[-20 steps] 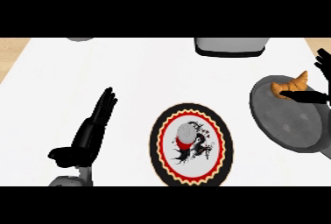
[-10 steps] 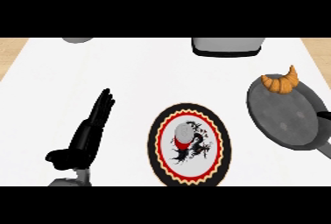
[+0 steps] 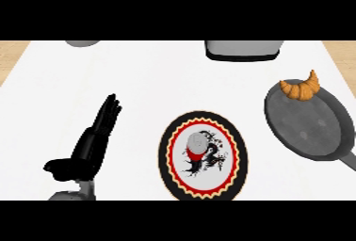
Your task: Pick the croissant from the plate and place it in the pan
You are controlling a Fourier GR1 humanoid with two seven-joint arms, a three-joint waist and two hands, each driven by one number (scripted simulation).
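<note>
the left hand (image 3: 89, 146) sits low on the left side of the white counter (image 3: 153, 80), fingers straight and stretched out flat, pointing up and a little to the right, thumb jutting off to the left near the wrist. it holds nothing and touches nothing but the counter. the right hand does not show anywhere in the view.

just to the right of that hand, apart from it, lies the plate (image 3: 201, 155), black-rimmed with a red and cream scalloped ring and a dark pattern in its pale middle. a red can with a silver top stands on it.

further right is the pan (image 3: 309, 127), grey and round, its handle running off toward the lower right edge. the croissant (image 3: 303, 87) is golden brown and perched at the pan's far rim, one pointed tip sticking up past the edge; whether it lies fully inside the pan is hard to tell.

along the far edge of the counter, a grey and black boxy object (image 3: 243, 49) shows partly, and a grey rounded thing (image 3: 83, 43) peeks in at the upper left.
</note>
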